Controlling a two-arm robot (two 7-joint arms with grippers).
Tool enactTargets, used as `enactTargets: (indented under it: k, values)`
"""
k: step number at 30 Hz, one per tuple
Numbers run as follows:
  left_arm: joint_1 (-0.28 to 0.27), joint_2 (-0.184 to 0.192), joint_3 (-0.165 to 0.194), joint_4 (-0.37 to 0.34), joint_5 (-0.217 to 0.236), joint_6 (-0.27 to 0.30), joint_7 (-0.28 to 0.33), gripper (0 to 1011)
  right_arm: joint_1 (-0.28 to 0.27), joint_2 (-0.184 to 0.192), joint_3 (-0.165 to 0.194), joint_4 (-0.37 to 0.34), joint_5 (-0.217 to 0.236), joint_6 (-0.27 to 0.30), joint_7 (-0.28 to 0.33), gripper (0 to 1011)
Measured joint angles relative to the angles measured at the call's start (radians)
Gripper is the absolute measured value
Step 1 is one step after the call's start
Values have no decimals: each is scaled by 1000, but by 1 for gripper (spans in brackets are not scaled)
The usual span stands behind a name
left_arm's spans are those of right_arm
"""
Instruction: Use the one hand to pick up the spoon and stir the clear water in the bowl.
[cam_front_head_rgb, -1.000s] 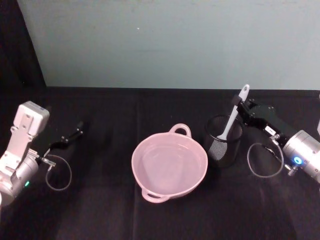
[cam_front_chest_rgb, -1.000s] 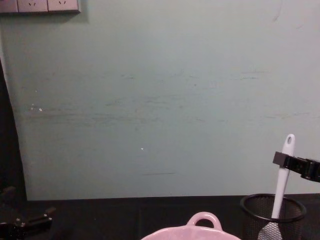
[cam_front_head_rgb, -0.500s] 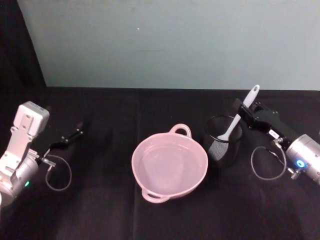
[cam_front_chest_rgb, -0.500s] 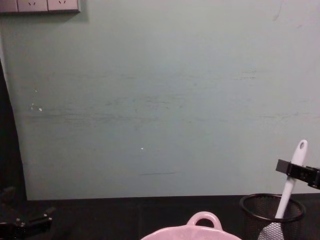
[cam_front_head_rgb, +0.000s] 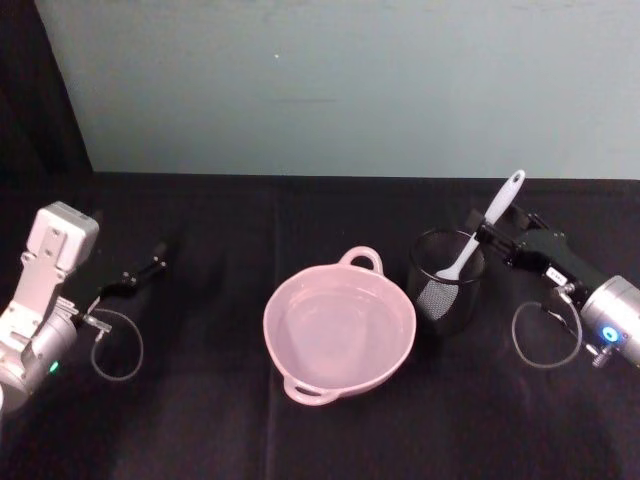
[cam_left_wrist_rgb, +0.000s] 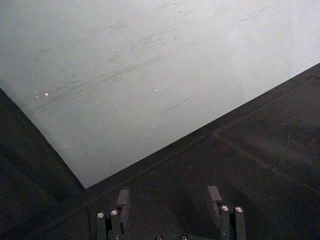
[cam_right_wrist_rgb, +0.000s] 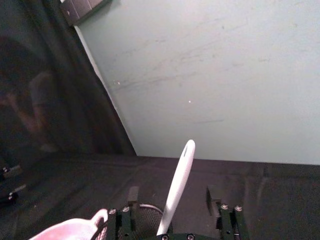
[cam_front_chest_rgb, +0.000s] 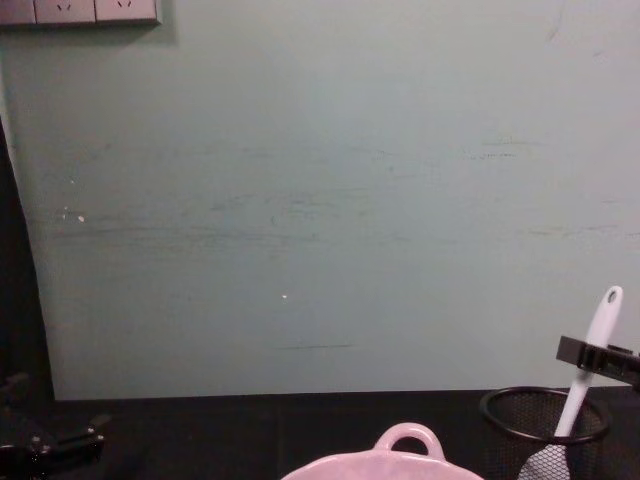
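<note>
Tilted in one mesh cup (cam_front_head_rgb: 446, 278): one spoon (cam_front_head_rgb: 484, 228); beside it, one bowl (cam_front_head_rgb: 339, 330).

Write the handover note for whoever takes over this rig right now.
Right gripper: fingers apart on either side of the spoon handle, not closed on it.
Left gripper: open, parked low over the table's left side.
Spoon: leaning in the black mesh cup, scoop down, handle tilted toward the right gripper.
Bowl: pink, at table centre, left of the cup, water in it.
Done: spoon set back in the cup, handle let go.
Left: draw the right gripper away, leaving the spoon in the cup.
</note>
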Motion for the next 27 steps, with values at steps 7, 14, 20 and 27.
enactTargets:
  k: [7,14,20,27]
  values:
    - [0,0,0,0,0,0,0,1005,-55,46,7,-92,-17,27,-39,1002]
    - [0,0,0,0,0,0,0,1005,-150,115,39,-247,-81,41,-141,1002]
    - [0,0,0,0,0,0,0,1005,-207,147,63,-348,-198,54,-271,1003]
    - [0,0,0,0,0,0,0,1005,-218,142,68,-375,-316,66,-383,1003]
